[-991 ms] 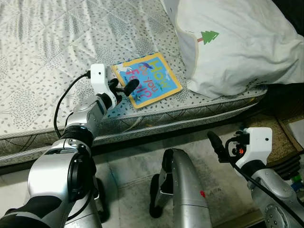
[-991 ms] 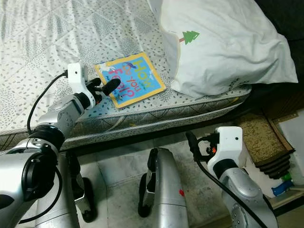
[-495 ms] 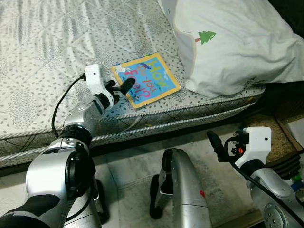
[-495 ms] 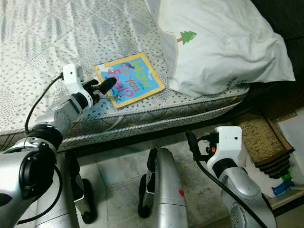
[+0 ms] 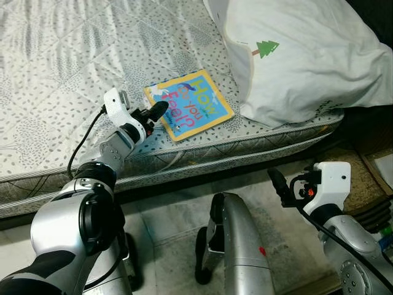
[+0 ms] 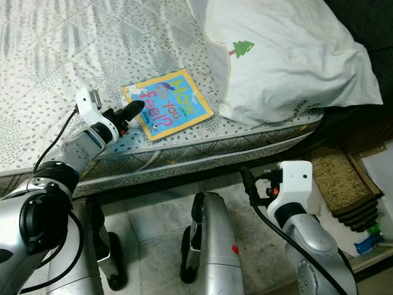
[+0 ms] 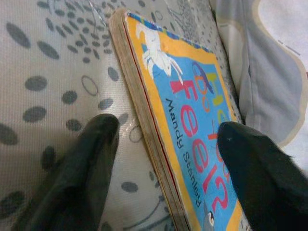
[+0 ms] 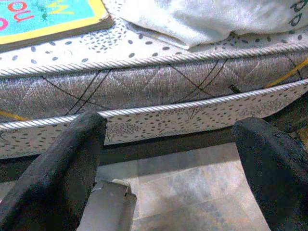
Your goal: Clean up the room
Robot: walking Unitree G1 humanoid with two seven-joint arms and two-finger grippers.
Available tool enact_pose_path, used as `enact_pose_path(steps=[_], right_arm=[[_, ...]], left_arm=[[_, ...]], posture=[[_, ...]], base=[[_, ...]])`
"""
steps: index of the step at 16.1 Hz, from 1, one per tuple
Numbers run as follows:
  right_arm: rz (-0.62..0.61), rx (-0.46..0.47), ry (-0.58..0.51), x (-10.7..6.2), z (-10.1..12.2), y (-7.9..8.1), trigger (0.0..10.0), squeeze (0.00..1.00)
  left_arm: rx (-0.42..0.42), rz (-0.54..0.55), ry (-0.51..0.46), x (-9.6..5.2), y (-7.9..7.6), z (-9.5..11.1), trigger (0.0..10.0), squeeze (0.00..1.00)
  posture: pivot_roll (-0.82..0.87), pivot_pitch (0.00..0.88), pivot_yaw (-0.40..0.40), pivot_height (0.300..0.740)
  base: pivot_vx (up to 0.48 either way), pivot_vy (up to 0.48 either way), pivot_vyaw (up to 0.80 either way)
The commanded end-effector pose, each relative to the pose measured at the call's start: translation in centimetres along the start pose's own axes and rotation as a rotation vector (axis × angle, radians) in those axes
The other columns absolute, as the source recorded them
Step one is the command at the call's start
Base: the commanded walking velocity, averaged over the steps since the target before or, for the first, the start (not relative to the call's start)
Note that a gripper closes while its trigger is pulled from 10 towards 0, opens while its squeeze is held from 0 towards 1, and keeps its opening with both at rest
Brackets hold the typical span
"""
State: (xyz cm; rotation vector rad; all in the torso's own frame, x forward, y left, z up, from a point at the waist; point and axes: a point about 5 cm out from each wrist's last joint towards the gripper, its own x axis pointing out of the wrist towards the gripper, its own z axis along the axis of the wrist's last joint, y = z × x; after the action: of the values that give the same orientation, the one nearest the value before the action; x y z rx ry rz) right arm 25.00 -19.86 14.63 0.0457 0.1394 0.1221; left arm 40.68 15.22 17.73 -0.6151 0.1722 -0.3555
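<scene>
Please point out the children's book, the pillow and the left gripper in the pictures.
children's book [image 5: 190, 104]: left eye view, middle of its blue cover.
pillow [image 5: 307, 55]: left eye view, middle of the white case.
left gripper [image 7: 163, 168]: left wrist view, midway between its fingertips, at the book's edge.

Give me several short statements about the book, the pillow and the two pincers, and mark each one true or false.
1. The book lies flat on the mattress. True.
2. The left pincer is open, one finger on each side of the book's edge. True.
3. The pillow lies on the floor. False: it rests on the mattress, beside the book.
4. The right pincer holds the book. False: it is open and empty, low in front of the mattress side.
5. The pillow bears a small green tree. True.
</scene>
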Motion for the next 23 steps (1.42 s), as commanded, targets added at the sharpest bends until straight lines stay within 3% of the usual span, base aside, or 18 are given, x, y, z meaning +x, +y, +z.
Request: enact_pose_path(steps=[1,8,14,19,23], right_arm=[[-0.025,-0.003,0.029,-0.3,-0.7,-0.6,10.0,0.0],[-0.024,-0.001,0.016,-0.3,-0.4,-0.4,10.0,0.0],[-0.025,-0.008,0.008,-0.5,-0.2,-0.3,10.0,0.0],[-0.028,-0.01,0.009,-0.6,-0.2,-0.4,10.0,0.0],[-0.025,-0.007,0.009,-0.4,-0.3,-0.3,10.0,0.0]], left_arm=[[-0.036,0.046,0.135,-0.4,0.8,-3.4,0.0,0.0],[-0.094,0.014,0.172,-0.2,0.2,-4.3,0.0,0.0],[-0.078,-0.027,0.217,0.4,-1.3,-5.4,0.0,0.0],[-0.08,-0.019,0.224,0.2,-0.9,-5.6,0.0,0.0],[-0.063,0.02,0.182,-0.1,0.0,-4.3,0.0,0.0]], posture=[[-0.29,0.345,-0.164,0.533],[-0.31,0.338,-0.154,0.533],[-0.33,0.343,-0.149,0.533],[-0.33,0.345,-0.144,0.533],[-0.32,0.339,-0.146,0.533]], base=[[0.0,0.0,0.0],[0.0,0.0,0.0],[0.0,0.0,0.0],[0.0,0.0,0.0],[0.0,0.0,0.0]])
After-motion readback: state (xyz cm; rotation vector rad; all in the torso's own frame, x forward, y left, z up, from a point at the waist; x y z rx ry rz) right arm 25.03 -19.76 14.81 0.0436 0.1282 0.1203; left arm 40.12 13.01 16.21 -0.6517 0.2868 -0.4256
